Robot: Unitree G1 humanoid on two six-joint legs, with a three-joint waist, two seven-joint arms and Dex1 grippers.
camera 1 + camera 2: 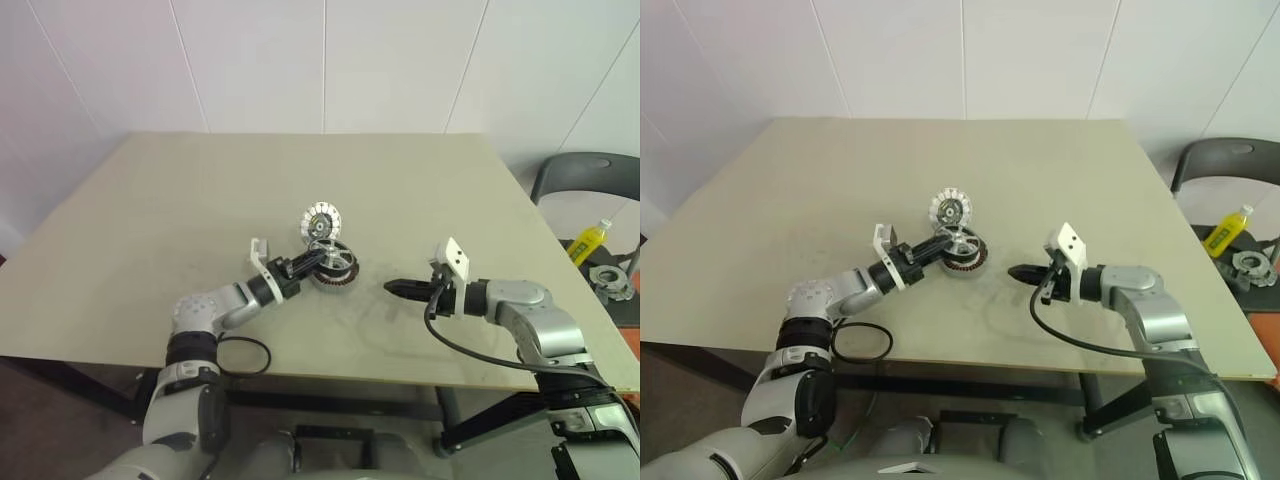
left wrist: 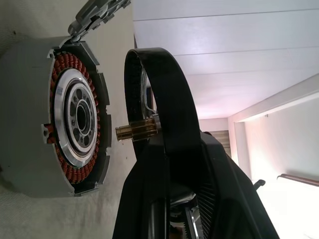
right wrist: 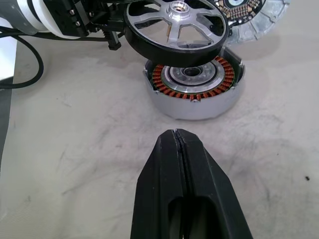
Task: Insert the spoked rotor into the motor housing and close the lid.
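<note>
Currently the left arm reaches forward and toward the right across the table (image 1: 150,220), forearm low over the surface, wrist rolled so the left gripper (image 1: 318,262) points roughly level at the motor housing (image 3: 195,89). Its fingers are pinched on the rim of the spoked rotor (image 3: 175,27), narrow gap, firm hold. The rotor hangs just above the housing, overlapping its top edge but not seated; the right wrist view shows a clear gap between the rotor's black rim and the coppery windings. In the left wrist view the rotor's brass shaft stub (image 2: 137,131) points at the housing's pale centre bore, close to it but not in, roughly lined up.

The housing sits flat on the table near the middle, open side up, copper ring and pale hub exposed.

The lid (image 1: 322,219) stands behind the housing on its far side, tilted up on edge, toothed pale rim showing. It looks to be touching the housing's back edge, maybe hinged there; can't tell for sure.

The right arm comes in from the right, elbow out, forearm angled toward the centre and slightly down. The right gripper (image 1: 403,289) hovers over bare table just right of the housing, apart from it, tips aimed at it. Its fingers are pressed together, nothing between them.

Off the table at right: a chair (image 1: 580,180) and a yellow bottle (image 1: 590,241).
</note>
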